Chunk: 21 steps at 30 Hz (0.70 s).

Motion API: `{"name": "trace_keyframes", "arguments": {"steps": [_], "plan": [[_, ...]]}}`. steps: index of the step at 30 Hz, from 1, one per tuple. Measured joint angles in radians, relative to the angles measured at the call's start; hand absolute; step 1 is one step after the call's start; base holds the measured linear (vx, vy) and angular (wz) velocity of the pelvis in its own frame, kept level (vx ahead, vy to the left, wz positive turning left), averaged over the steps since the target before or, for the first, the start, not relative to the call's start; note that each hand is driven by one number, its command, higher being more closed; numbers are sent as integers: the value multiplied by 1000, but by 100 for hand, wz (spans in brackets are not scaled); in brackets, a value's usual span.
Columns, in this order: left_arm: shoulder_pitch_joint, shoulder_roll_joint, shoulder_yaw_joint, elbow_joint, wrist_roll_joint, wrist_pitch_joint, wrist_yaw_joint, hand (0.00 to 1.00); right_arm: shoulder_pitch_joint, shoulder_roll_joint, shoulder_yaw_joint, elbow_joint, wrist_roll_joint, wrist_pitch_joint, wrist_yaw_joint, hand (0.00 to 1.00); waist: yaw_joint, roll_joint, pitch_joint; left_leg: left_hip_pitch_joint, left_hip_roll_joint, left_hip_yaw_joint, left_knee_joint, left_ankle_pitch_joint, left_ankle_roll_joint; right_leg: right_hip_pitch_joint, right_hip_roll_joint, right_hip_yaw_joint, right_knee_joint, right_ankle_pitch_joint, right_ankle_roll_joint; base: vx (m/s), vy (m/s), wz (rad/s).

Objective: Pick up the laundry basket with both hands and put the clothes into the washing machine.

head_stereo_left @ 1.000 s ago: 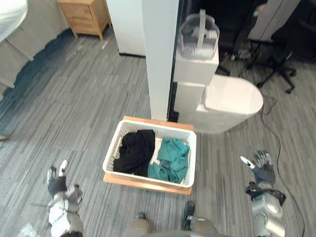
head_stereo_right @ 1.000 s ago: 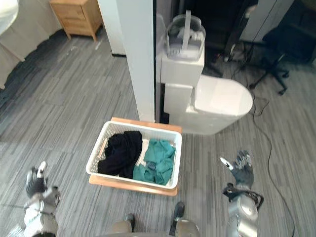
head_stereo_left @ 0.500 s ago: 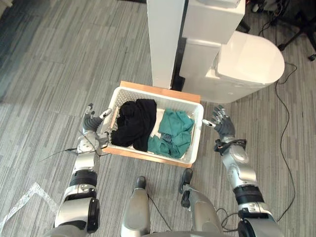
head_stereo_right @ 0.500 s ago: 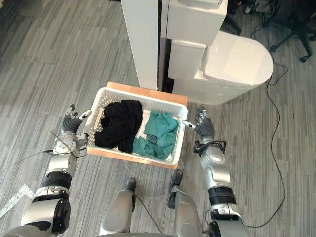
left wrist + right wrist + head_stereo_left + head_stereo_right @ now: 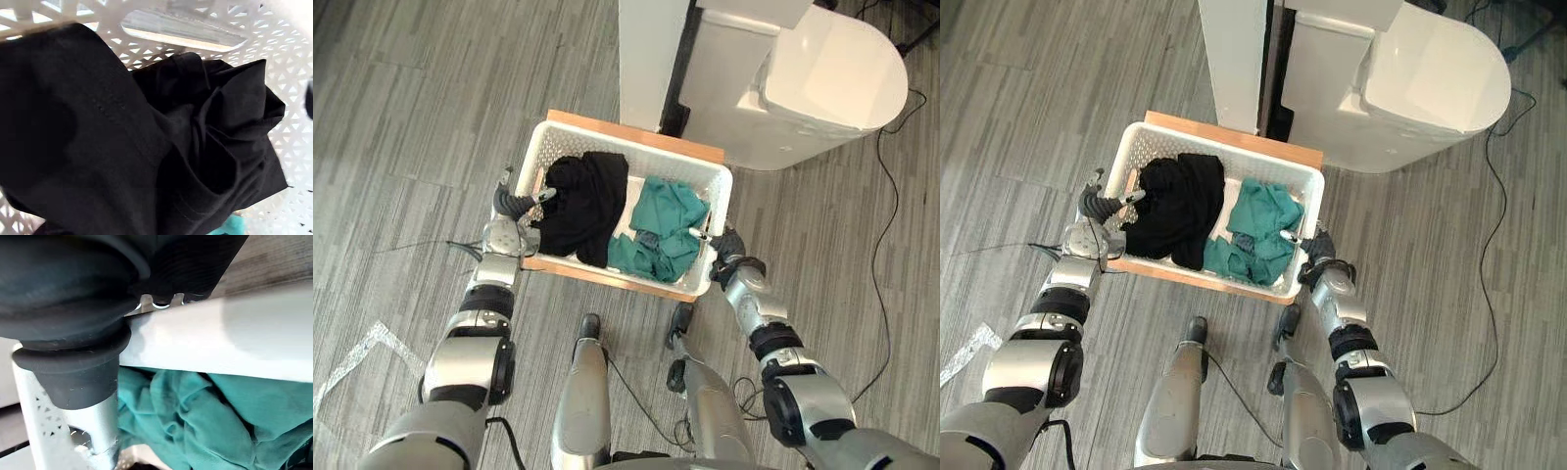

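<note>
Laundry basket [image 5: 636, 152] is sitting on a wooden board [image 5: 607, 281] on the grey plank floor [image 5: 411, 117], just before the white toilet; left hand [image 5: 512, 208] is resting straight-fingered against its left wall, thumb over the rim; right hand [image 5: 726, 253] is hooking its thumb over the right rim.

This looks like a laundry corner staged in a lab or office room, not a lived-in home. Grey plank flooring [image 5: 411, 98] runs bare on all sides. Beyond the right hand [image 5: 726, 253] stands a white toilet beside a plain white upright panel [image 5: 651, 49]. Between the right hand and the left hand [image 5: 514, 211], a laundry basket [image 5: 636, 152] of clothes sits on a bare wooden board [image 5: 607, 125]. A pale tape mark [image 5: 357, 357] lies on the floor to the left of the left arm.
</note>
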Motion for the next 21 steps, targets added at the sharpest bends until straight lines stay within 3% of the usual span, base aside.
{"name": "trace_keyframes", "arguments": {"steps": [4, 16, 17, 18, 21], "plan": [[-53, 12, 0, 10, 3, 14, 5, 0, -53, -1, -12, 33, 9, -6, 1, 0, -3, -16, 8, -41, -3, -6, 21, 0, 0, -22, -2, -3, -15, 10, 14, -75, 30, 2], [-185, 59, -30, 35, 57, 48, 17, 0, -226, -30, -14, 70, 15, -29, 0, 0, -25, -17, 9, -175, 4, 1, 80, 4, -3, -124, -4, -15, -18, 29, 42, -53, 8, -2], [-190, 61, -30, 34, 75, 57, 17, 100, -234, -30, -13, 70, 15, -29, 0, 0, -25, -17, 9, -179, 6, 7, 80, 4, -3, -130, -5, -14, -19, 29, 43, -19, 2, -11], [-196, 67, -30, 34, 82, 61, 16, 100, -244, -30, -10, 68, 15, -29, 1, 100, -25, -17, 9, -184, 8, 12, 81, 4, -3, -137, -5, -14, -19, 30, 43, -18, 0, -11], [-206, 70, -31, 34, 114, 78, 16, 100, -259, -32, -1, 70, 14, -28, 1, 100, -26, -17, 9, -188, 12, 18, 82, 4, -3, -140, -4, -15, -27, 36, 51, -12, -1, -8]]}}
